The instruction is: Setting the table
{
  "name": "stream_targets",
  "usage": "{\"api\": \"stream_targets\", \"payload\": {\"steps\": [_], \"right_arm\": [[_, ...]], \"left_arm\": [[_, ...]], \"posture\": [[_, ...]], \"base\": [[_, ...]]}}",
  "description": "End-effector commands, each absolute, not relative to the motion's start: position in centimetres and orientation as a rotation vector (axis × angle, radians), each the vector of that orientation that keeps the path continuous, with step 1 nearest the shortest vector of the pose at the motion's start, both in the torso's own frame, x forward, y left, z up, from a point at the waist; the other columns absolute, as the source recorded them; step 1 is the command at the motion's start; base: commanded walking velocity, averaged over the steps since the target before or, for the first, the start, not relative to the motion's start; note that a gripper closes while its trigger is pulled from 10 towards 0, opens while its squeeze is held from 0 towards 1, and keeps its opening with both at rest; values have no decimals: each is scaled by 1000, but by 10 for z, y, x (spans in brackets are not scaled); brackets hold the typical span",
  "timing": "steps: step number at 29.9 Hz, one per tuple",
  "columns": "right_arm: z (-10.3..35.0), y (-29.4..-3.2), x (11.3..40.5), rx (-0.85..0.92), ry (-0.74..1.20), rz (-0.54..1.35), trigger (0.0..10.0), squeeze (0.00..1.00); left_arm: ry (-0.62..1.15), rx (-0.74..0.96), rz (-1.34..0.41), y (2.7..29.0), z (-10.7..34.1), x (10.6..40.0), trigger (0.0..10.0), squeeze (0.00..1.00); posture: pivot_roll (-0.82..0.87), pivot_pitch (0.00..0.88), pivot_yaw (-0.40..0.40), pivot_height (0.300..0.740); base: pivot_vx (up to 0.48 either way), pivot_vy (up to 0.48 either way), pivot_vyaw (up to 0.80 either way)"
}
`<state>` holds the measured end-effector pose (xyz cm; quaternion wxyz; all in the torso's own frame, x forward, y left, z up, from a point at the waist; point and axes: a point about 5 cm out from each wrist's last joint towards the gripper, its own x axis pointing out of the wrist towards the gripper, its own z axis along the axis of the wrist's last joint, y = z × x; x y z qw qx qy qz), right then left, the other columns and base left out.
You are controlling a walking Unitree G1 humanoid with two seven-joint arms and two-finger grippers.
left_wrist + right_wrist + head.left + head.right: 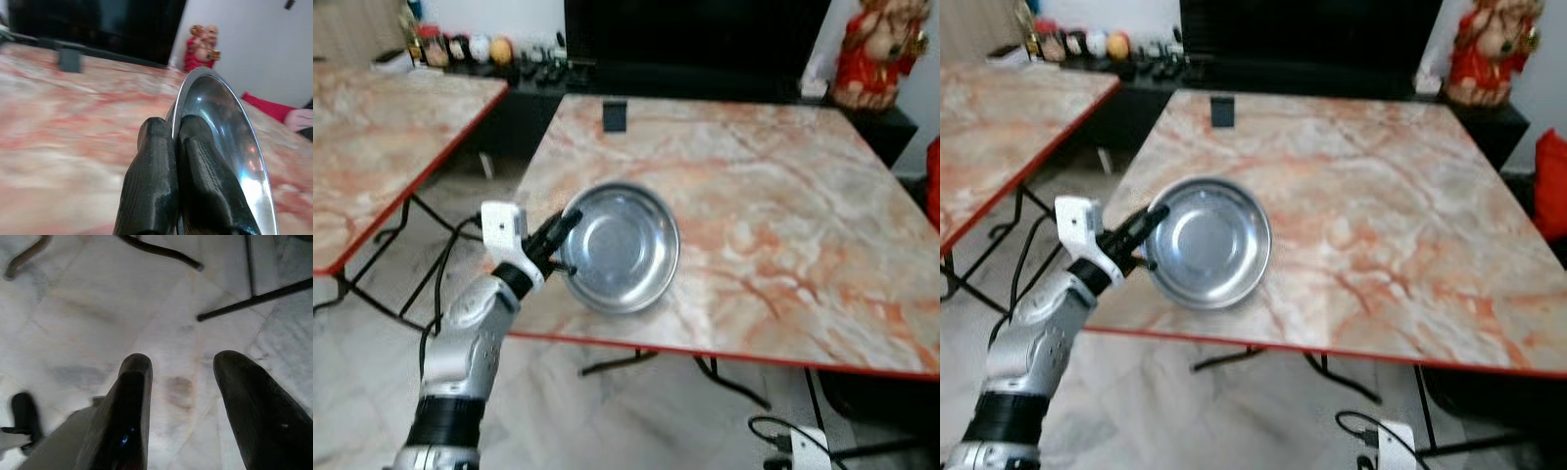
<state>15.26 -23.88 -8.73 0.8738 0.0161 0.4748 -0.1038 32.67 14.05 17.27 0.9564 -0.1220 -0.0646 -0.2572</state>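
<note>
A metal bowl [622, 247] is being held in the air in the centre-left of the frame, above the near left part of a marble-patterned table [773, 245] with a red edge, close to the front edge. The left gripper [566, 227] is reaching in from the lower left and is pinching the bowl's left rim; in the left wrist view its two black fingers [151, 191] are pressing together with the thin rim [195, 78] caught between them, one finger outside the bowl and one inside. The bowl is looking steeply tilted, though the head views are blurred. A small dark block [615, 116] is standing on the far left part of the table, well apart from the bowl. A red figurine [876, 54] is standing in the upper right of the frame, beyond the table. A second, similar table [382, 137] is filling the upper left. The right gripper [183, 382] is hanging over the pale tiled floor [98, 308], its fingers spread apart and holding nothing.
</note>
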Motion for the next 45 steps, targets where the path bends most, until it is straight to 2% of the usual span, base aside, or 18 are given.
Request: {"api": "stream_targets", "payload": {"steps": [1, 15, 30, 42, 45], "right_arm": [[-86, -243, 153, 25, 991, -225, 10000, 0], [-86, -244, 153, 21, 992, -225, 10000, 0], [-86, -244, 153, 21, 993, -220, 10000, 0], [-86, -245, 152, 36, 995, -230, 10000, 0], [-86, -245, 151, 34, 1000, -229, 10000, 0]], "left_arm": [[-145, -240, -548, 136, 177, 328, 10000, 0], [-130, -249, -523, 140, 171, 335, 10000, 0], [-41, -239, -543, 135, 157, 336, 10000, 0], [-39, -292, -501, 136, 155, 340, 10000, 0], [-41, -296, -487, 137, 156, 341, 10000, 0]], "posture": [[83, 0, -48, 727], [74, 0, -53, 727], [74, 0, -54, 727], [73, 0, -52, 727], [72, 0, -51, 727]], "base": [[0, -394, 0], [0, -353, 0], [0, 0, 0], [0, 0, 0], [0, 0, -602]]}}
